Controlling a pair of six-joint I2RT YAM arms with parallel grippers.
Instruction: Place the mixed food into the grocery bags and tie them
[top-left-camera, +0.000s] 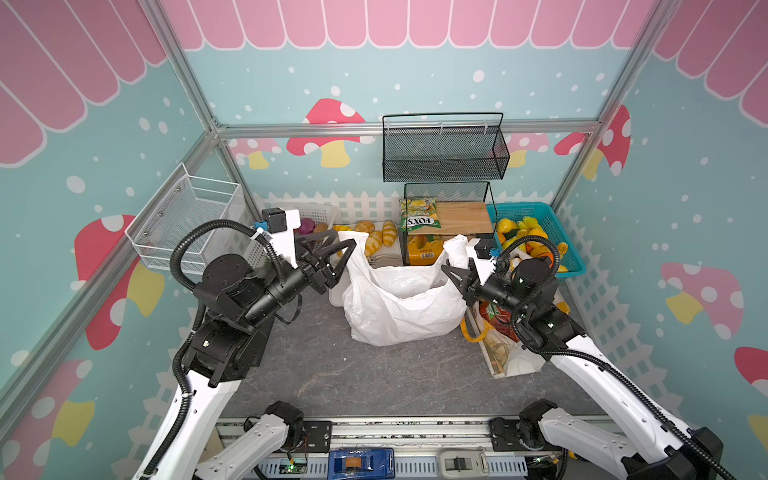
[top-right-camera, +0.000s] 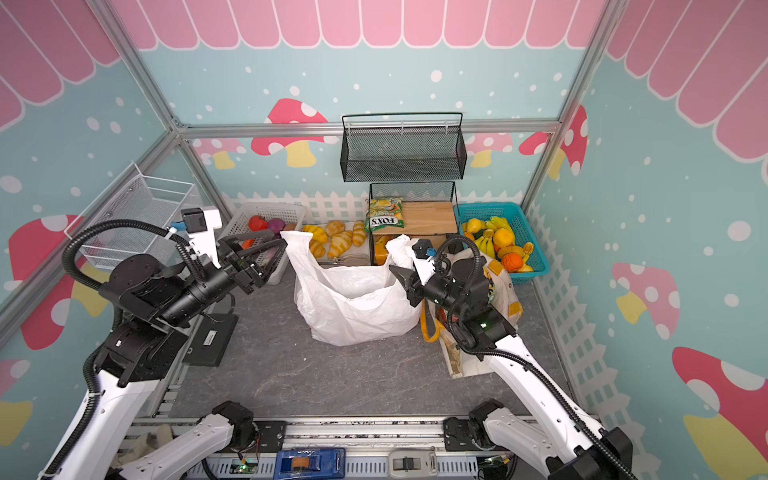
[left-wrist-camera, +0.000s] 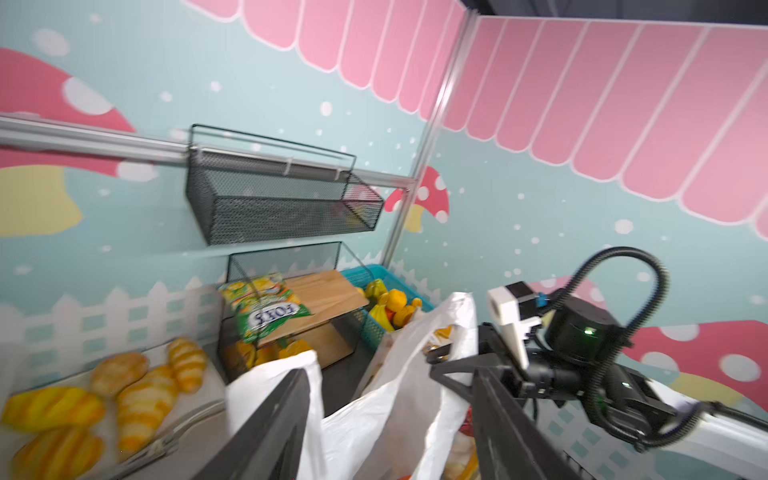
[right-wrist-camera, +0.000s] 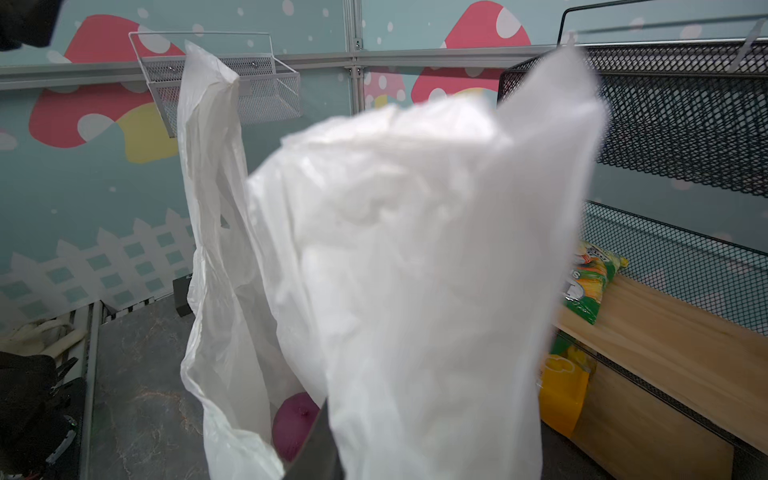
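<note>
Jaws of the left gripper (top-left-camera: 344, 243) stand apart at the white plastic bag's (top-left-camera: 399, 309) left handle (top-left-camera: 356, 237); the right gripper's (top-left-camera: 449, 269) pinch its right handle (top-left-camera: 457, 247). 1 purple onion (right-wrist-camera: 291, 422) lies inside.

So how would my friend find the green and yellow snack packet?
Find the black mesh basket hanging on the back wall. Just below it is a wooden shelf, and the packet lies on its left end. It is the only flat green-and-yellow thing with big white letters, unlike the plump golden bread rolls nearby.
</note>
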